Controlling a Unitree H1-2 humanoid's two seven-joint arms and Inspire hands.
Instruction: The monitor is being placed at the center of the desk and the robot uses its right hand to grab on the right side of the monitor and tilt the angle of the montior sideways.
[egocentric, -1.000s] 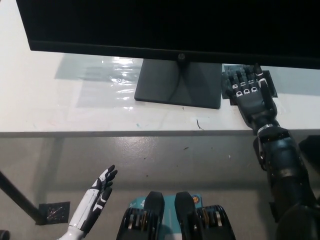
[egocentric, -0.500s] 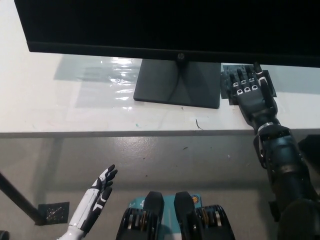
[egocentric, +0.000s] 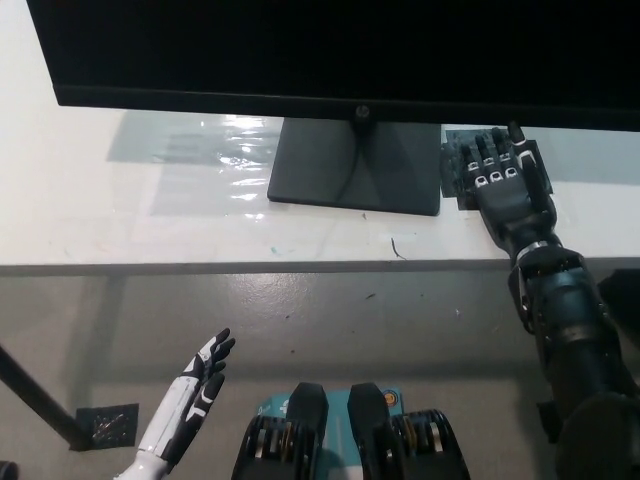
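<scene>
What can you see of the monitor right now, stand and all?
The monitor is a black flat screen, dark, its top and right edge cut off by the frame. A small logo sits mid-bezel on its lower edge. Below it a dark grey rectangular stand base rests flat on the white desk. The black right hand reaches under the lower bezel just right of the base; contact with the screen cannot be confirmed.
</scene>
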